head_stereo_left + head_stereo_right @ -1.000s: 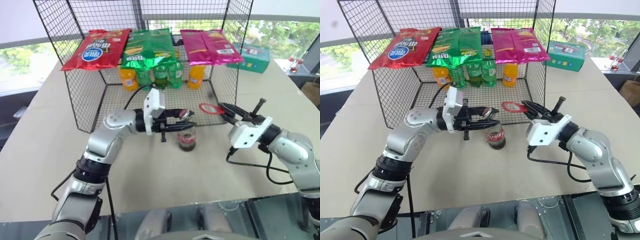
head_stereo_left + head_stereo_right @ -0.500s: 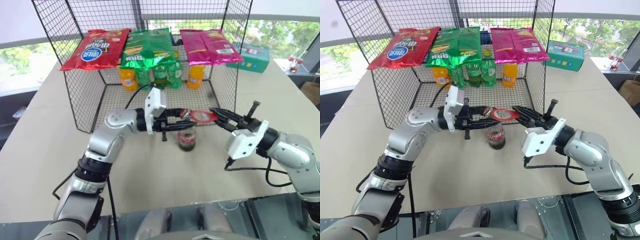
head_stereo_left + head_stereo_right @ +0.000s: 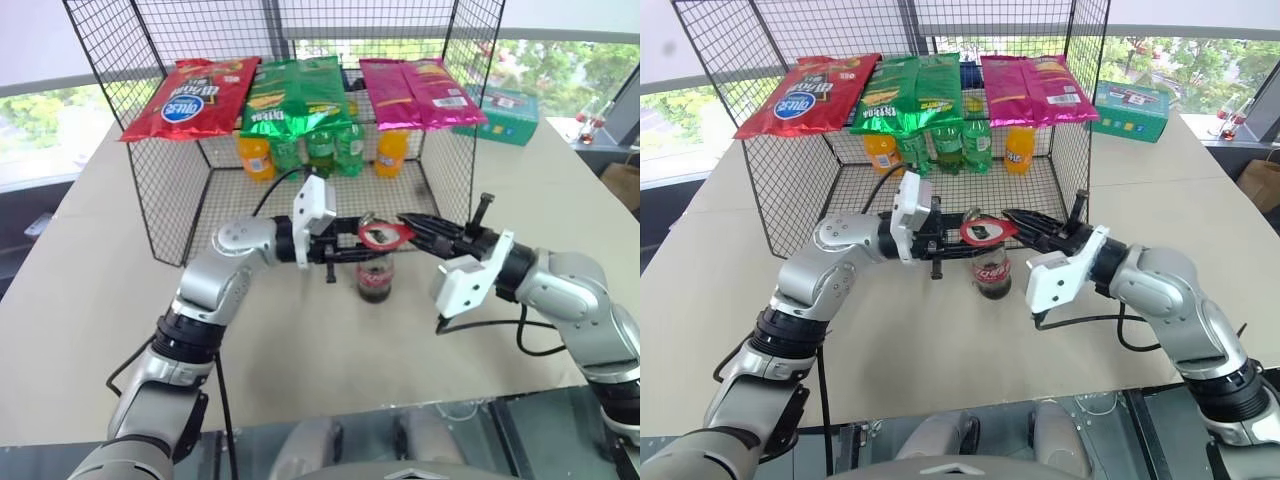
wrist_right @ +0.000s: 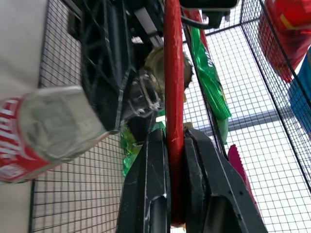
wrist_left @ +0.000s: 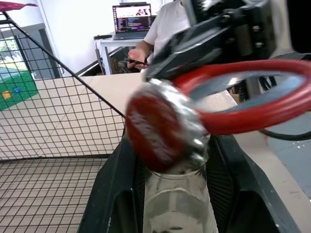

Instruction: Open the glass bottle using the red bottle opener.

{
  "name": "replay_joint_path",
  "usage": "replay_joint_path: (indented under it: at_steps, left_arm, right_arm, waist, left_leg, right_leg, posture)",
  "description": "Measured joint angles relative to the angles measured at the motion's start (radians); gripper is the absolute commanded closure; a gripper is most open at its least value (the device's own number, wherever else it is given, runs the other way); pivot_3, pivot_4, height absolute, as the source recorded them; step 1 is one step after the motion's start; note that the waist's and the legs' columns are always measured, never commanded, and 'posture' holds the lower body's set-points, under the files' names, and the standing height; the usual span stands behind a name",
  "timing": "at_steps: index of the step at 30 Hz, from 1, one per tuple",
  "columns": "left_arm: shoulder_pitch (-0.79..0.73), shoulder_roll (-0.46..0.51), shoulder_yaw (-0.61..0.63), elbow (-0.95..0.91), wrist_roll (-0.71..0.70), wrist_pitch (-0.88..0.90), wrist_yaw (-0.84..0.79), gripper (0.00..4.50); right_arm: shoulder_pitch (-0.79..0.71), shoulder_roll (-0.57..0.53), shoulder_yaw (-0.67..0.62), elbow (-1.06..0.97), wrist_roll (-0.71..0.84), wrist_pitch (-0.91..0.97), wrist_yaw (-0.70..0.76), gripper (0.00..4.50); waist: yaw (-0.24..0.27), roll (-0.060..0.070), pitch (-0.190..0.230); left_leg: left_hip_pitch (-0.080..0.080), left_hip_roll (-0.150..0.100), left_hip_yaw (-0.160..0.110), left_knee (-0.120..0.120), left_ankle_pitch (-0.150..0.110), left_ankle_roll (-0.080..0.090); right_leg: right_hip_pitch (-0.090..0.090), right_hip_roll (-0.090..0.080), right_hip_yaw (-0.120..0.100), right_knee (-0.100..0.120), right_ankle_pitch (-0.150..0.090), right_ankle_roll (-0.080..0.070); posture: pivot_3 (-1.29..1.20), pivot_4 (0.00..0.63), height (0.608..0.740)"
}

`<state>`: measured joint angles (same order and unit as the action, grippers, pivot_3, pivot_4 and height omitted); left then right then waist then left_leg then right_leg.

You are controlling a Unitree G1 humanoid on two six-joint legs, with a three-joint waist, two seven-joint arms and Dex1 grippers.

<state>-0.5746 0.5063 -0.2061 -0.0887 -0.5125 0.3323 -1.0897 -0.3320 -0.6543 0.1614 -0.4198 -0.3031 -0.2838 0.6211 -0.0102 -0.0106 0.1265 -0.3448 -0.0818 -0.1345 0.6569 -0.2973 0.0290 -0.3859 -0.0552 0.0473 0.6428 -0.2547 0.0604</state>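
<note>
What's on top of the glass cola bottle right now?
The red cap sits tilted on the clear glass cola bottle. The red ring-shaped bottle opener is against it. Whether the seal has broken is hidden.

Head pair looking down, wrist cameras close, sharing bottle neck (image 5: 175, 204)

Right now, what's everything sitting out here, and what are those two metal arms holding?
Glass bottle: one, dark cola, red label, on the table.
Red bottle opener: one, at the cap.
Wire rack: one, black, behind the bottle.
Chip bags: three, red, green, pink, atop the rack.
Soda bottles: orange and green, inside the rack.
Box: one, teal, far right.
Left gripper: around the bottle's neck.
Right gripper: shut on the opener.
</note>
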Motion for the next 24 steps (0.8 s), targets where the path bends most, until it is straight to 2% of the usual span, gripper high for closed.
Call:
replay_joint_path:
  at_steps: [7,13,17,20,24]
  left_arm:
    - [-0.001,-0.009,0.001,-0.008,0.000,0.014,0.016,3.37]
    - [0.002,-0.020,0.009,-0.007,0.000,0.024,0.025,3.37]
    - [0.009,-0.026,0.011,-0.006,-0.001,0.013,0.025,3.37]
    - [0.016,-0.029,0.016,-0.004,-0.001,0.002,0.025,3.37]
    - [0.022,-0.030,0.018,0.001,0.000,-0.015,0.025,3.37]
  right_arm:
    - [-0.020,0.045,-0.001,0.036,-0.010,0.024,-0.022,4.50]
    - [-0.013,0.090,-0.041,0.034,0.002,0.134,-0.056,4.50]
    - [0.090,0.162,-0.128,-0.042,0.112,0.349,-0.068,4.50]
    - [0.234,0.225,-0.167,-0.160,0.260,0.611,-0.051,4.50]
    - [0.333,0.298,-0.201,-0.274,0.429,0.928,-0.065,4.50]
  waist:
    - [0.000,0.000,0.001]
    - [0.000,0.000,0.002]
    - [0.005,0.000,0.002]
    - [0.006,0.001,0.002]
    - [0.002,0.002,0.003]
  left_leg:
    - [0.000,0.000,0.000,-0.001,0.000,0.000]
    - [-0.001,0.000,0.000,-0.002,0.000,0.000]
    - [-0.001,0.000,-0.001,-0.004,0.000,0.000]
    - [-0.001,0.000,0.000,-0.004,0.000,0.000]
    - [-0.001,0.000,-0.001,-0.004,0.000,0.001]
  right_leg:
    - [-0.001,0.000,0.000,0.000,0.000,0.000]
    - [-0.001,0.000,0.000,-0.001,0.000,0.000]
    - [-0.002,-0.002,0.000,-0.001,0.000,0.000]
    - [-0.002,-0.003,0.001,-0.001,0.000,0.000]
    - [-0.002,-0.003,0.001,-0.001,0.000,0.000]
  posture:
    - [0.00,0.150,0.740]
    - [0.00,0.150,0.740]
    - [0.00,0.150,0.740]
    - [0.00,0.150,0.740]
    - [0.00,0.150,0.740]
